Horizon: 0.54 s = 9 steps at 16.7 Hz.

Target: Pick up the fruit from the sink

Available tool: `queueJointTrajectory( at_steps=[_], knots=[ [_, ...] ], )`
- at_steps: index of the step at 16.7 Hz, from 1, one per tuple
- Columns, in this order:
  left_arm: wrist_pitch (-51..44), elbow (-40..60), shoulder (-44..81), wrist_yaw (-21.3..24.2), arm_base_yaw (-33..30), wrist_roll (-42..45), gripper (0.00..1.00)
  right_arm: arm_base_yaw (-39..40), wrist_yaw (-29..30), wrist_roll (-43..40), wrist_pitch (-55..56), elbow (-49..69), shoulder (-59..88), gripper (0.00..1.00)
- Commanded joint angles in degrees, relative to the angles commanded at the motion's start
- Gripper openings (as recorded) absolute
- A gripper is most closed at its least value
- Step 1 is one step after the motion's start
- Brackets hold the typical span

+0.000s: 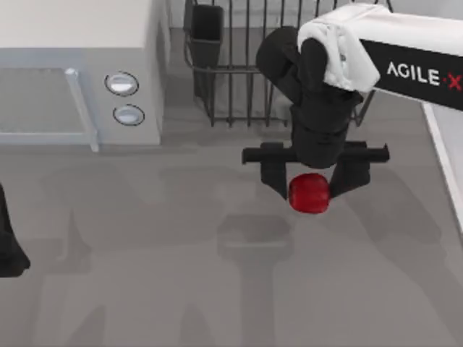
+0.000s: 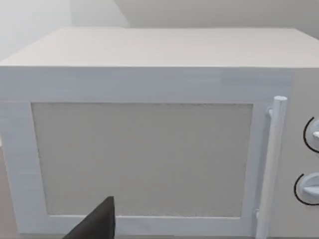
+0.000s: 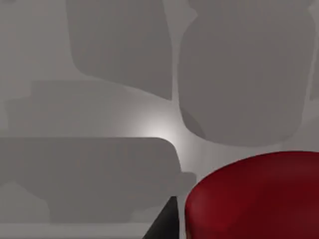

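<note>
Top view: the right gripper (image 1: 309, 189) hangs over the grey table (image 1: 145, 275), just in front of the dark wire rack (image 1: 239, 87), its two black fingers (image 1: 273, 177) pinching the red fruit (image 1: 309, 194) from either side. The fruit sits between the fingertips, over the middle-right part of the table, and a broad shadow of the gripper lies on the surface below and in front of it. The right arm's white and black link enters from the top view's right edge. A pale strip (image 1: 443, 155) runs along that right edge; whether it is the sink's rim cannot be told. The microwave (image 1: 79, 72) stands at the rear left, its two knobs facing forward. The left arm (image 1: 9, 246) is parked at the table's left edge. Left wrist view: the microwave door (image 2: 142, 159) and handle (image 2: 271, 164), with one dark fingertip (image 2: 97, 224) at the lower edge. Right wrist view: the fruit (image 3: 259, 199) close up beside a dark fingertip (image 3: 164, 224), above the shadowed table.
</note>
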Motion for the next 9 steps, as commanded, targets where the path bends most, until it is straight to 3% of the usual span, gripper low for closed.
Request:
queueJointTrajectory(
  at_steps=[3,9],
  knots=[
    [0.0,0.0,0.0,0.0,0.0,0.0,1.0,0.0,0.0,0.0,0.0,0.0,0.0,0.98],
    [0.0,0.0,0.0,0.0,0.0,0.0,1.0,0.0,0.0,0.0,0.0,0.0,0.0,1.0]
  ],
)
